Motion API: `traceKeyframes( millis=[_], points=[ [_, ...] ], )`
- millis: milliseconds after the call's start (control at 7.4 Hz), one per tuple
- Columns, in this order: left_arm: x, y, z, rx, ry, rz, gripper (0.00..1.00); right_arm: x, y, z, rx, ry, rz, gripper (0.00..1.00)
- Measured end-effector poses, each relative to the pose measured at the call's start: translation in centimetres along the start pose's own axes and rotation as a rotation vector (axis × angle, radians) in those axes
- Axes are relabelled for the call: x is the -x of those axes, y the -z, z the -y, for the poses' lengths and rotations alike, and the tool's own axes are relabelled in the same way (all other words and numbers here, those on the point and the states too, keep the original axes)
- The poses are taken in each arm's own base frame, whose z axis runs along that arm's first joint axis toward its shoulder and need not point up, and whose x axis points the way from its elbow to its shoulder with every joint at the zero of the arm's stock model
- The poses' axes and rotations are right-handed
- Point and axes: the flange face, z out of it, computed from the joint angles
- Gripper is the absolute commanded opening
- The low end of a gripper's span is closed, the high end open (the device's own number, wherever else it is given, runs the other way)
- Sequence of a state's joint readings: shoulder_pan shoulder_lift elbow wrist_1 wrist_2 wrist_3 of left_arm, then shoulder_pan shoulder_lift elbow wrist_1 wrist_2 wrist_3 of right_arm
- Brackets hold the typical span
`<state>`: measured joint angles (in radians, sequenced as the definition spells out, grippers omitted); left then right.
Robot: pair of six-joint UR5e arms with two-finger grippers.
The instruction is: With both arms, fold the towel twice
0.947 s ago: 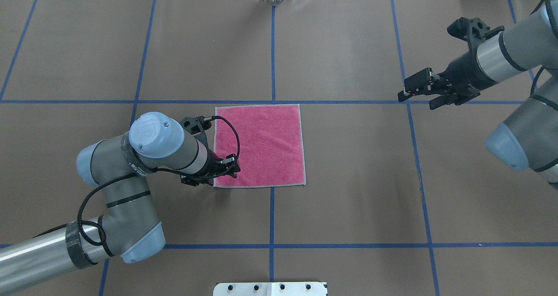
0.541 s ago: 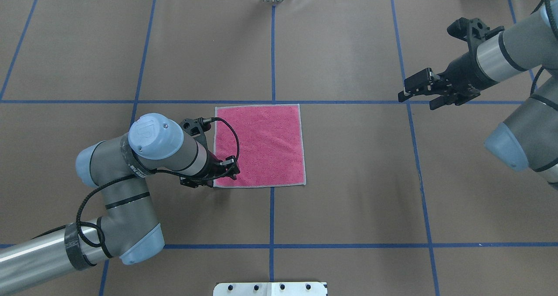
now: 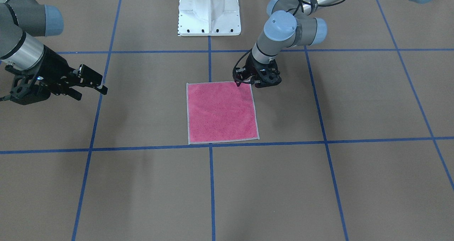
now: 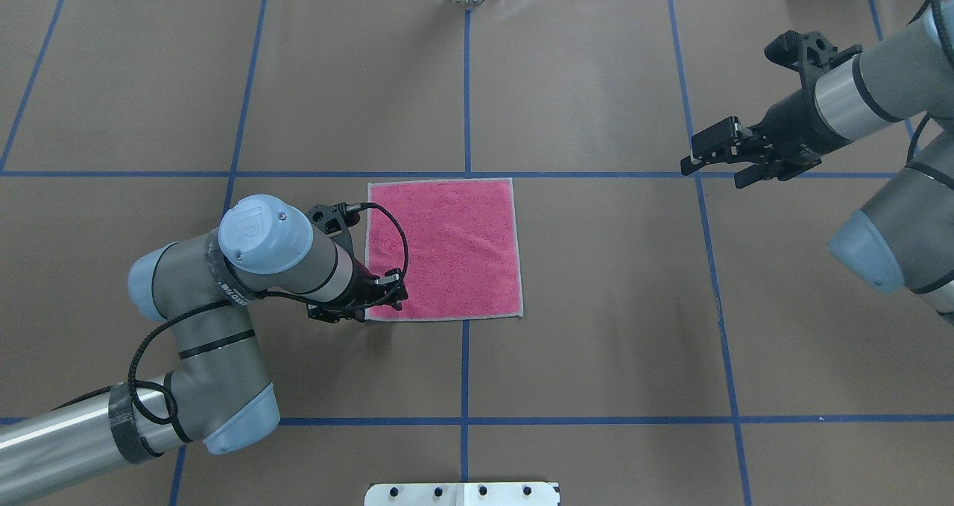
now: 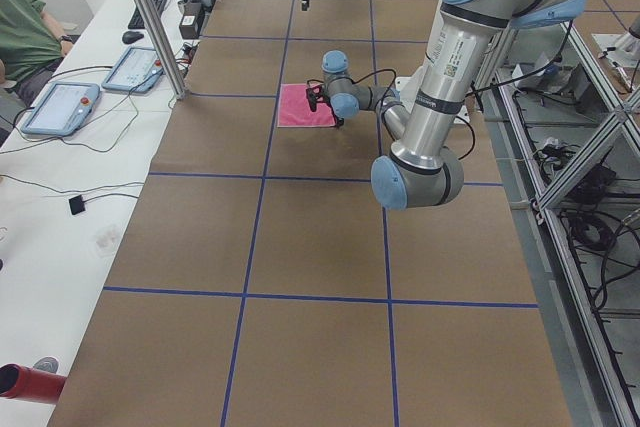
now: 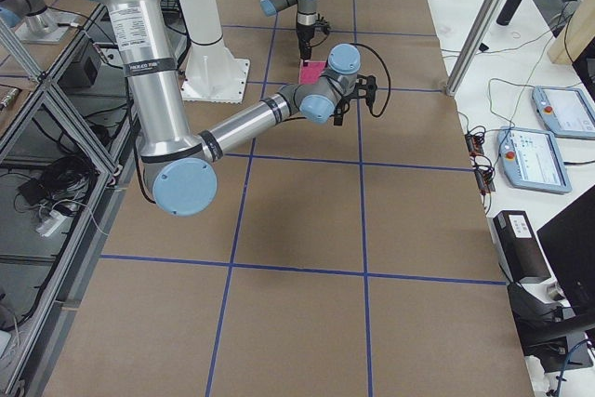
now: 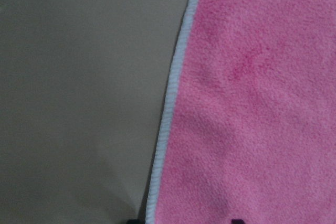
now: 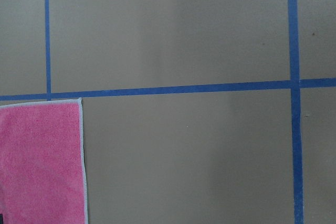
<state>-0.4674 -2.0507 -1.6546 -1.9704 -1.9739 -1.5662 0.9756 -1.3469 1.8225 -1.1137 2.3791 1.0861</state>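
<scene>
The towel lies flat and pink side up at the table's middle; it also shows in the front view. My left gripper is low over the towel's near left corner. In the left wrist view the towel fills the right half. Its pale border runs between two dark fingertips at the bottom edge, so the jaws are open astride the edge. My right gripper is open and empty, hovering far to the right. Its wrist view shows only the towel's far right corner.
Blue tape lines divide the brown table cover into squares. The white bolted pedestal stands at the robot's side, behind the towel. A side bench with tablets and a seated person is beyond the table's far edge.
My left arm has shifted slightly left and toward the robot, bringing the gripper closer to the towel's near left corner. The right arm and the towel have not moved.
</scene>
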Motion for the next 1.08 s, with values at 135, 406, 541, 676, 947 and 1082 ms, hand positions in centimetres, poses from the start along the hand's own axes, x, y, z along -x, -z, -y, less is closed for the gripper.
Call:
traceKeyframes(
  millis=[135, 406, 541, 676, 947, 1082],
  points=[
    [0.03, -0.05, -0.09, 0.001, 0.0, 0.001, 0.55, 0.0, 0.01, 0.01, 0.0, 0.0, 0.0, 1.0],
    [0.0, -0.04, -0.16, 0.003, -0.001, 0.001, 0.26, -0.03, 0.05, 0.04, -0.001, -0.001, 0.0, 1.0],
    [-0.03, 0.0, -0.2, 0.003, -0.001, 0.001, 0.09, -0.03, 0.06, 0.04, -0.001, -0.001, 0.0, 1.0],
    [-0.07, 0.06, -0.22, 0.004, 0.0, 0.0, 0.0, -0.04, 0.06, 0.04, -0.001, -0.001, 0.0, 1.0],
    [-0.09, 0.23, -0.3, 0.004, 0.0, -0.002, 0.0, -0.15, 0.09, 0.04, -0.001, -0.001, -0.001, 1.0],
    [-0.13, 0.34, -0.34, 0.004, 0.0, -0.004, 0.0, -0.14, 0.1, 0.06, -0.002, -0.001, -0.001, 1.0]
  ],
)
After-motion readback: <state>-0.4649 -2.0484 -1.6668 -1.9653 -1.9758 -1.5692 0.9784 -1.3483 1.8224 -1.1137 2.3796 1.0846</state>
